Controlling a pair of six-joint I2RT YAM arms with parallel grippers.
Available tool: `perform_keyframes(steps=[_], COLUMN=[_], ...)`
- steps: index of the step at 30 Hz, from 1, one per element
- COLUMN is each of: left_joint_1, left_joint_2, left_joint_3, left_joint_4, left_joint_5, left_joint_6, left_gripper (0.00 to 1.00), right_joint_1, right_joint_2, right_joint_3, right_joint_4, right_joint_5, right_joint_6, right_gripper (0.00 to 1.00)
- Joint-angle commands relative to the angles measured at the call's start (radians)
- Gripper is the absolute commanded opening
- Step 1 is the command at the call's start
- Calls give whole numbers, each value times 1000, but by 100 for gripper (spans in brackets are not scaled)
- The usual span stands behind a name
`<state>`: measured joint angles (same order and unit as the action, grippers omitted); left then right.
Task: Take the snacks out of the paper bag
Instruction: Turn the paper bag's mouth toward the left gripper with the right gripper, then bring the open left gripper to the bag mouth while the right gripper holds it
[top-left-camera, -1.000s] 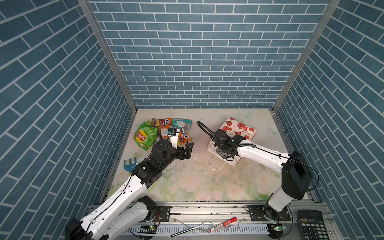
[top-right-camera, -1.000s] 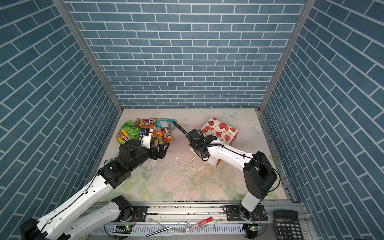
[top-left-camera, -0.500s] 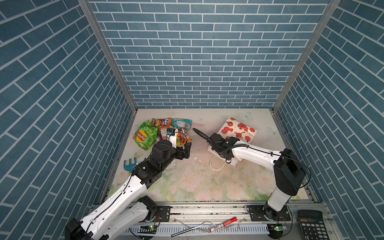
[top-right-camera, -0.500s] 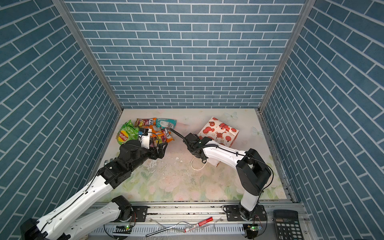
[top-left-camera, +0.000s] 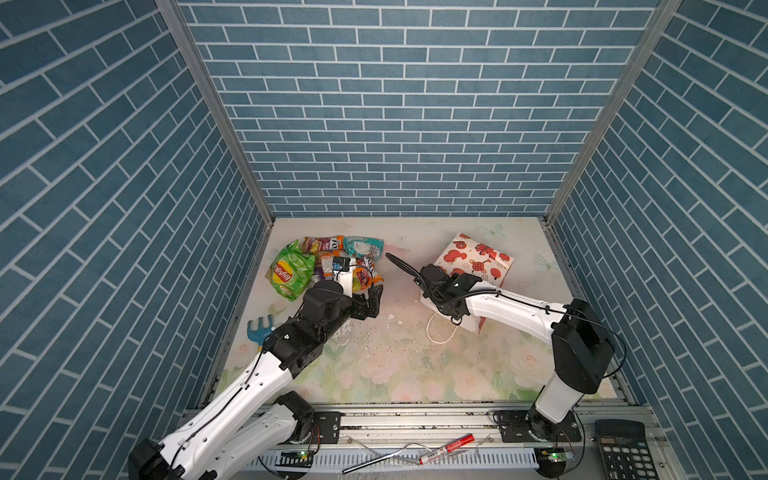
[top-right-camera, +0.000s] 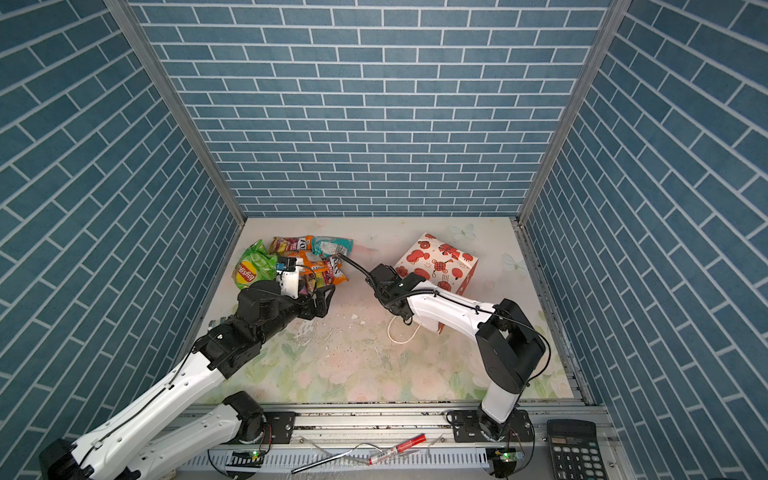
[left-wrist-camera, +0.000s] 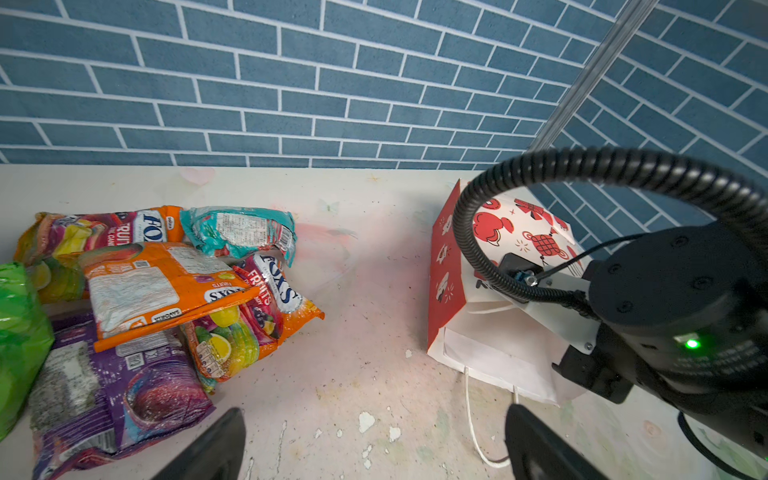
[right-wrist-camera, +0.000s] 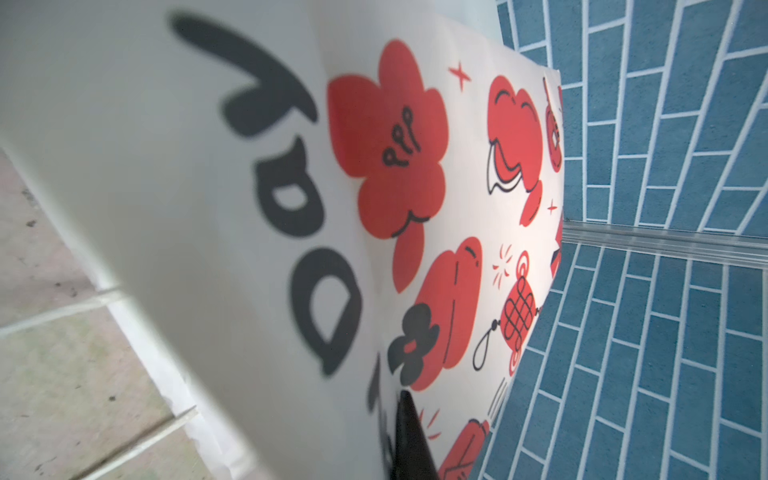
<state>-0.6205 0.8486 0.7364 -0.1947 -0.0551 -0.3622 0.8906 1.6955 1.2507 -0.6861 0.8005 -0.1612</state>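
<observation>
The paper bag (top-left-camera: 478, 259) lies on its side right of centre in both top views. Its open mouth is turned toward the lower left of the frame, and one white cord handle (left-wrist-camera: 468, 409) trails on the surface (top-left-camera: 395, 365). My right fingers (right-wrist-camera: 409, 440) are closed on the upper edge of that mouth. The right wrist view shows one dark finger pressed flat against the printed white face, with the other hidden behind the paper.

The pile of snacks (top-right-camera: 309, 266) sits left of centre in both top views, well apart from the bag. The green Lay's bag (top-left-camera: 291, 272) is at the pile's left end, and the orange Fox's bags (left-wrist-camera: 166, 286) overlap one another in the middle. The teal packet (left-wrist-camera: 241, 230) is on the side toward the back wall, and the purple packet (left-wrist-camera: 124, 386) is closest to my left arm.

My left fingers (left-wrist-camera: 208, 449) are spread wide just beside the pile, over bare surface, with nothing between them. The part of the bag's inside that shows in the left wrist view is white, and I cannot tell whether anything lies deeper in. A blue toy rake (top-left-camera: 259, 328) rests by the left wall.
</observation>
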Motion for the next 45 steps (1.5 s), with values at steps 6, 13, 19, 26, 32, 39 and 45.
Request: perform_keyframes(steps=[6, 13, 19, 26, 32, 39, 45], left_joint_1=[-5, -29, -119, -198, -209, -209, -207], left_joint_2=[15, 32, 37, 83, 163, 243, 325], left_joint_3=[5, -65, -109, -131, -145, -121, -103], left_joint_4=[103, 256, 316, 390, 488, 549, 587], left_joint_5=[166, 274, 238, 213, 228, 215, 232], left_joint_6=[-23, -73, -37, -7, -8, 9, 15], left_gripper=[91, 86, 85, 85, 86, 86, 85], right_joint_1=[5, 5, 2, 1, -1, -8, -16], right_joint_2=[-61, -86, -81, -116, -129, -151, -160], right_joint_3=[50, 93, 152, 195, 197, 196, 188], right_joint_4=[14, 4, -56, -48, -43, -26, -7], right_joint_5=[-9, -140, -188, -259, -313, -371, -390], right_joint_6=[69, 118, 183, 229, 257, 304, 342], right_gripper=[0, 0, 0, 0, 0, 0, 0])
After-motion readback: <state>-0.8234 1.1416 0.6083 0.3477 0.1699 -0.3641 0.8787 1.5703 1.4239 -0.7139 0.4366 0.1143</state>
